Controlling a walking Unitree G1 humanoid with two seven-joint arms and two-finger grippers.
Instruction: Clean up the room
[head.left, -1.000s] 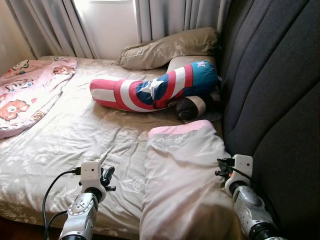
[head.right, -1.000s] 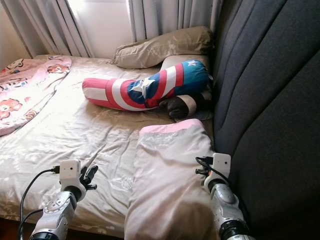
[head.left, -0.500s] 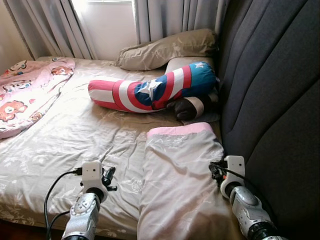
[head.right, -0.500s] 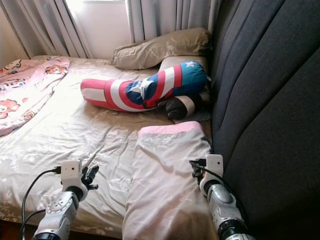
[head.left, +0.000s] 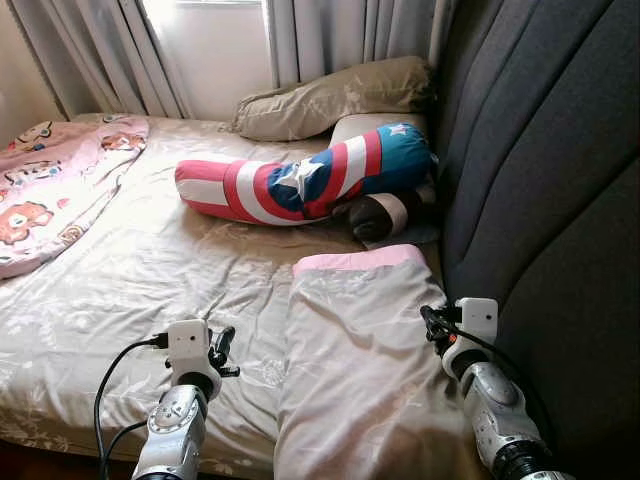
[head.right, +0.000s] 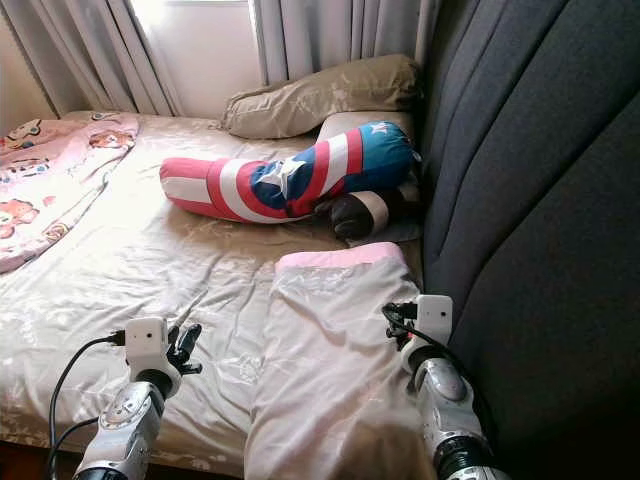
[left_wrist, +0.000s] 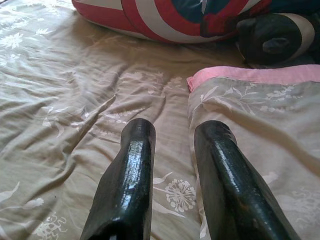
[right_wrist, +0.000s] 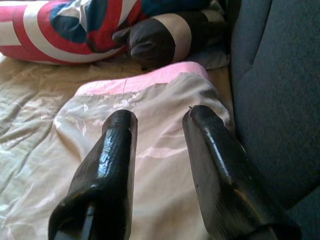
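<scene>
On bed (head.left: 150, 270) | pillow (head.left: 360, 370) lengthwise along headboard (head.left: 540, 200) | L gripper (left_wrist: 172, 155) & R gripper (right_wrist: 160, 140) parted, empty

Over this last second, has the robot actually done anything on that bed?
Very little. The right gripper, open, eased forward along the beige pillow with the pink edge, beside the dark grey padded headboard. The left gripper, open, stayed over the beige bedsheet. Nothing was grasped. The red, white and blue bolster lies unmoved.
</scene>
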